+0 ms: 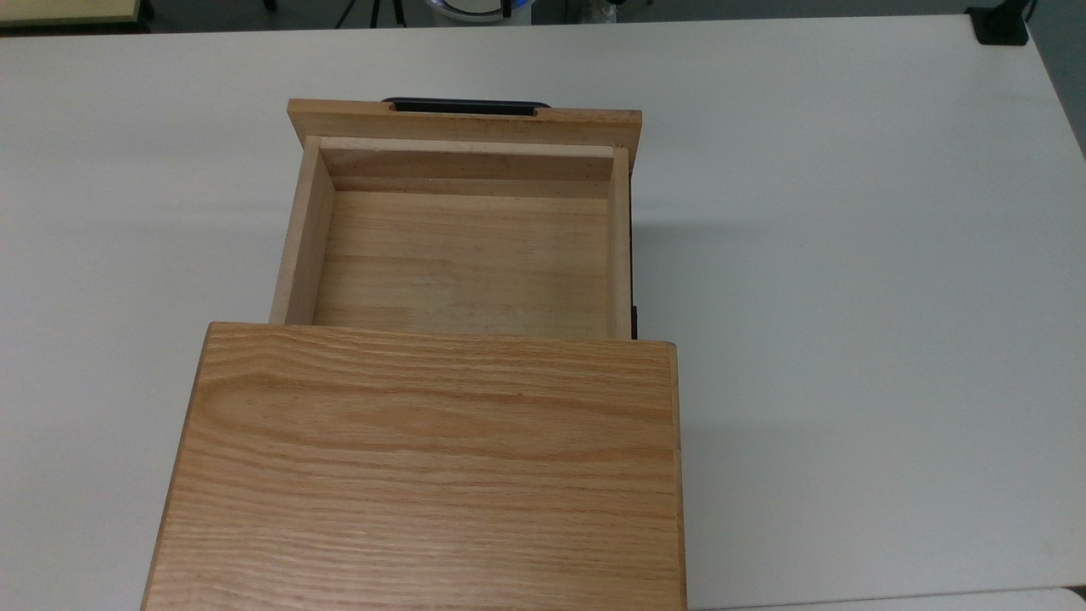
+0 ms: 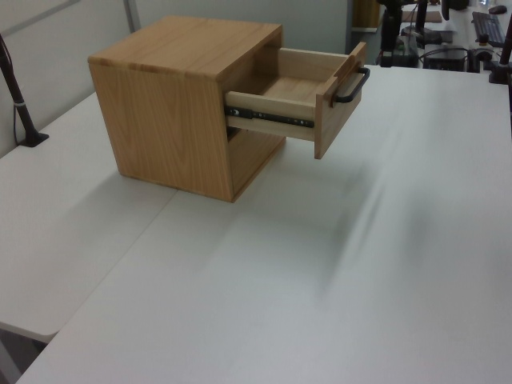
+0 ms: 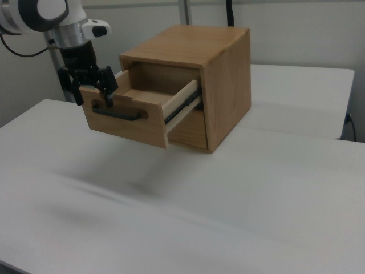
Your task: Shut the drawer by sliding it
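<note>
The light wooden drawer (image 1: 462, 255) stands pulled far out of the oak cabinet (image 1: 433, 467), and its inside is bare. Its black bar handle (image 1: 465, 105) sits on the wide front panel, toward the top view's top. In the left view the drawer (image 2: 280, 88) sticks out to the right on a metal rail, handle (image 2: 352, 86) outermost. In the right view my gripper (image 3: 93, 100) hangs open at the upper left corner of the front panel (image 3: 125, 123), just above the handle (image 3: 117, 114), holding nothing.
The cabinet rests on a white table (image 1: 848, 297) with wide bare room on both sides of the drawer. A black clamp (image 1: 1001, 25) sits at the top view's top right corner. A black pole (image 2: 20, 104) stands at the left view's left edge.
</note>
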